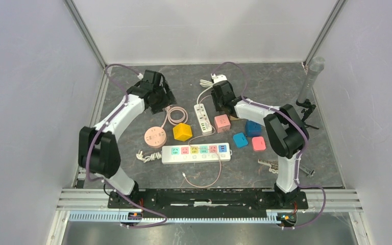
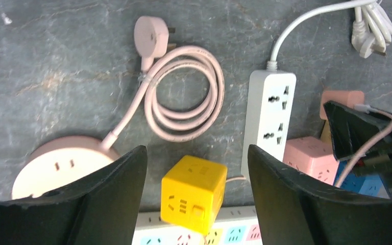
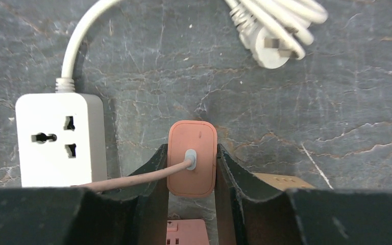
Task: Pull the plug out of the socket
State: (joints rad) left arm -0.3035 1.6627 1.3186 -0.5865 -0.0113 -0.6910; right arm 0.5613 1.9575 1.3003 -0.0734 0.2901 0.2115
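Note:
My right gripper (image 3: 191, 153) is shut on a salmon plug (image 3: 192, 158) with a pink cable running off to the left. It holds the plug above the pink cube socket (image 3: 186, 232), and bare table shows between the two. In the top view this gripper (image 1: 223, 102) hovers just behind the pink cube (image 1: 222, 123). My left gripper (image 2: 196, 153) is open and empty behind and to the left of the yellow cube socket (image 2: 194, 193). In the top view it (image 1: 159, 99) sits at the back left. The plug (image 2: 342, 97) and the pink cube (image 2: 310, 155) also show in the left wrist view.
A white power strip (image 1: 202, 117) lies left of the pink cube. A long strip with coloured sockets (image 1: 196, 152) lies in front. A round pink socket (image 1: 154, 137) with coiled cord, two blue cubes (image 1: 253, 127) and another pink cube (image 1: 258, 144) lie nearby.

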